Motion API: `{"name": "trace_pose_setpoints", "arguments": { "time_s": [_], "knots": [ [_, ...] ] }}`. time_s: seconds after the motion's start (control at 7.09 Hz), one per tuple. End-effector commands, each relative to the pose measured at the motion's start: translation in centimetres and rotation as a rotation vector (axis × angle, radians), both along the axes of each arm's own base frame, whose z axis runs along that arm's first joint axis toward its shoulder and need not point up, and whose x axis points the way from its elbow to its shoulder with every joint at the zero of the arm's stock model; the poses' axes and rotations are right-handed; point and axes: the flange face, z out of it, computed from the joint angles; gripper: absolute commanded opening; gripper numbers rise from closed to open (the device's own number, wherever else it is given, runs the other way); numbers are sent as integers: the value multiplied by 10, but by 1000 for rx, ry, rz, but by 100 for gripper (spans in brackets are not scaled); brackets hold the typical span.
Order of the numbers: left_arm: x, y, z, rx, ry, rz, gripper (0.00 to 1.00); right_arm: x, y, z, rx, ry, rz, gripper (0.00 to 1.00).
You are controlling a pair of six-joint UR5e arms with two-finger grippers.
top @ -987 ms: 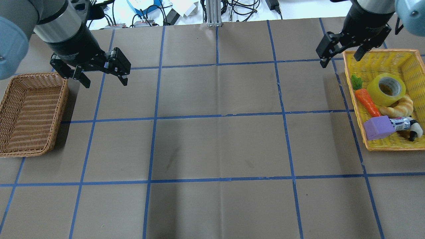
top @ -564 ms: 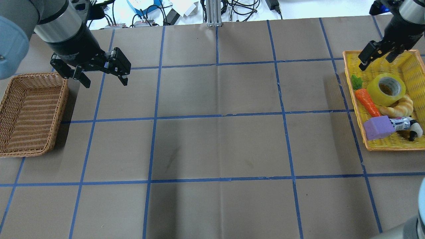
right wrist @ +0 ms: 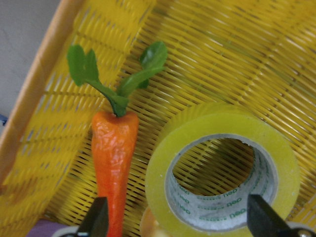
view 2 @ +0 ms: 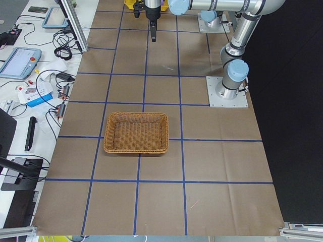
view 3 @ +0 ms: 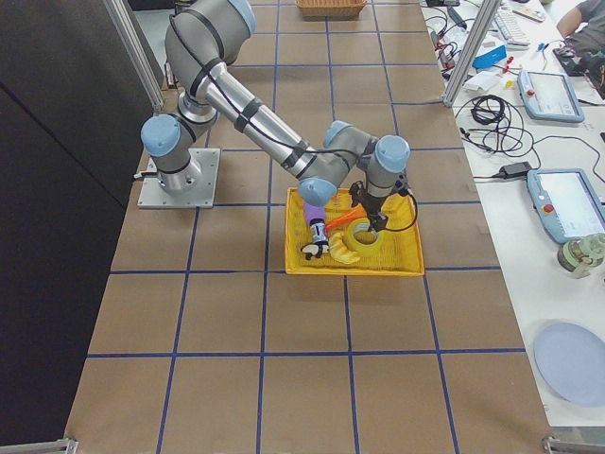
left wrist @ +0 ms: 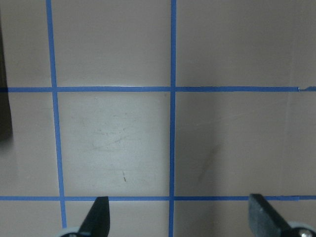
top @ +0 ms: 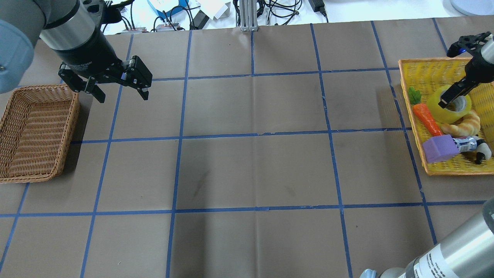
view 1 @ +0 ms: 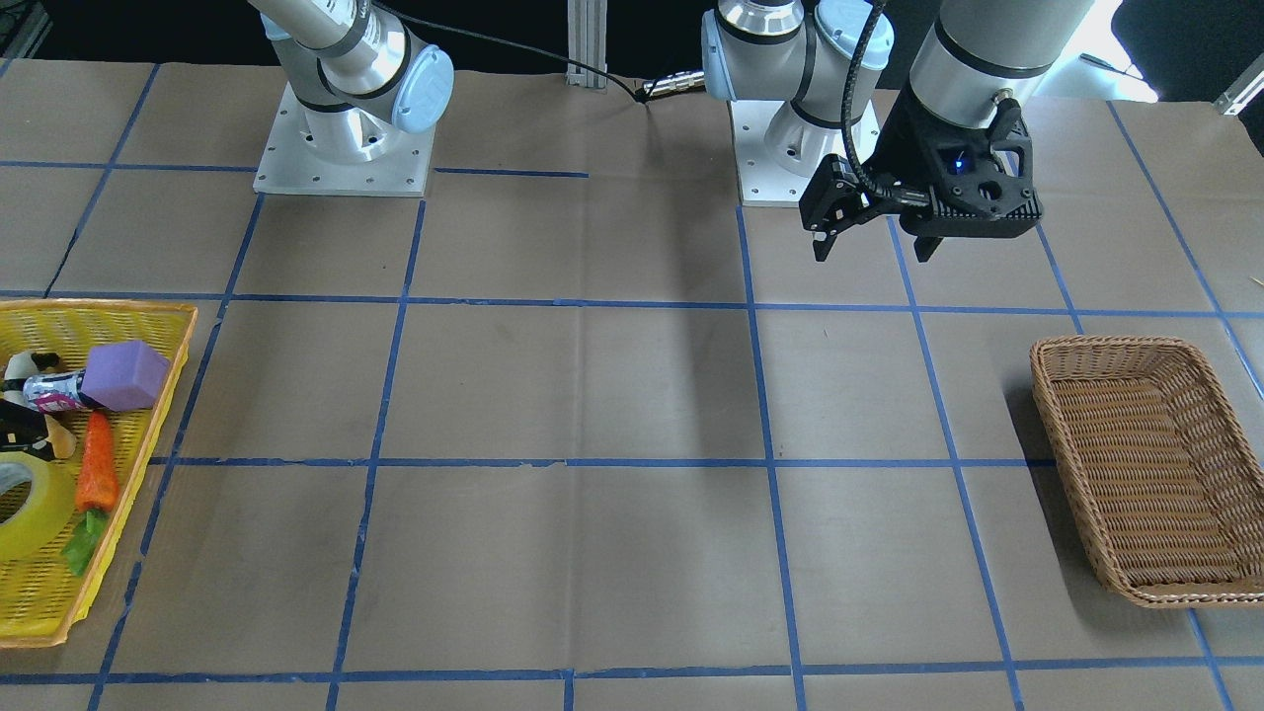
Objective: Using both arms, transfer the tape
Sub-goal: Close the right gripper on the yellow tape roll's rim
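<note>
The yellow tape roll (top: pixel 435 109) lies flat in the yellow tray (top: pixel 434 73), between a toy carrot (top: pixel 426 117) and a croissant (top: pixel 463 125). It also shows in the front view (view 1: pixel 25 523) and the right wrist view (right wrist: pixel 165 163). My right gripper (top: pixel 461 96) is open just above the tape. In its wrist view (right wrist: pixel 178 222) one fingertip stands over the carrot and the other over the right part of the roll. My left gripper (top: pixel 122 96) is open and empty above the table beside the wicker basket (top: pixel 71 127). It also shows in the front view (view 1: pixel 873 252) and its wrist view (left wrist: pixel 182 222).
The tray also holds a purple block (top: pixel 440 148) and a small can (top: pixel 465 143). The carrot (right wrist: pixel 113 158) lies close to the tape's left side. Cables and boxes lie past the table's far edge (top: pixel 173 15).
My right gripper has swung from beyond the tray's far left corner to over the tape and come down towards it. My left arm has not moved.
</note>
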Motion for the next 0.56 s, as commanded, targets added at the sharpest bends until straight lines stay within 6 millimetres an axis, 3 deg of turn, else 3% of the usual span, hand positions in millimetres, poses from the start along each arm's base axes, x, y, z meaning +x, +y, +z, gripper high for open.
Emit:
{"name": "trace_pose_setpoints", "arguments": {
  "time_s": [0.0,0.14,0.28,0.42],
  "knots": [
    [0,0,1,-2,0,0,100,3,20,-37,42,-24,7,100],
    [0,0,0,0,0,0,100,7,28,-44,64,-38,1,98],
    [0,0,0,0,0,-1,100,7,29,-45,66,-39,-1,77],
    [0,0,1,-2,0,-1,100,6,29,-43,67,-23,-3,24]
  ]
}}
